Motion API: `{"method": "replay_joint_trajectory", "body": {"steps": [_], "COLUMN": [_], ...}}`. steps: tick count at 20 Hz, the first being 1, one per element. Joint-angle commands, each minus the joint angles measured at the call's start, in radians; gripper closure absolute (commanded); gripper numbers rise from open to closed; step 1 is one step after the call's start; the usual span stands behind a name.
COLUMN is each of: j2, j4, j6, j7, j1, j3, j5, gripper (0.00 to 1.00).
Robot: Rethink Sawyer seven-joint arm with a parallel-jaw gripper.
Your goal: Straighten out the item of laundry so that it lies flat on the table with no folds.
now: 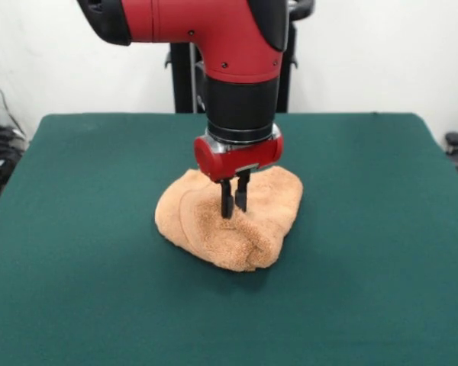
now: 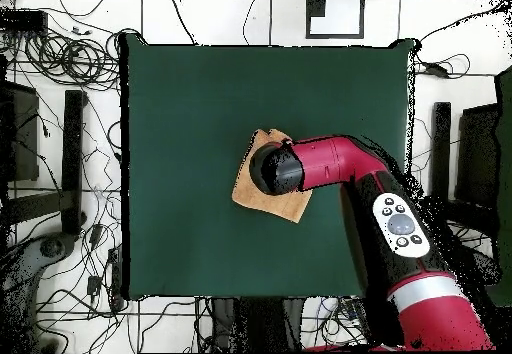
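The peach terry towel point(image 1: 269, 200) lies bunched in a rounded, folded mound at the middle of the dark green table point(image 1: 366, 244). My gripper point(image 1: 234, 211) points straight down over the mound's top. Its two black fingers stand close together, with the tips sunk into the cloth and pinching a fold. In the overhead view the red arm point(image 2: 330, 162) covers most of the towel point(image 2: 262, 202). Only the towel's left, top and lower edges show there, and the gripper is hidden under the wrist.
The green table point(image 2: 180, 100) extends well beyond the towel on all sides. The black pedestal point(image 1: 185, 76) stands behind the far edge. Cables and stands point(image 2: 70, 60) lie on the floor around the table.
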Motion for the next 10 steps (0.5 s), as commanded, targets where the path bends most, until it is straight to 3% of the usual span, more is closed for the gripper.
{"method": "replay_joint_trajectory", "body": {"steps": [1,10], "j2": [0.037,-0.082], "j4": [0.064,0.072], "j6": [-0.043,0.034], "j7": [0.119,0.062], "j1": [0.034,0.010], "j3": [0.007,0.043], "j5": [0.033,0.090], "gripper": [1.00,1.00]}}
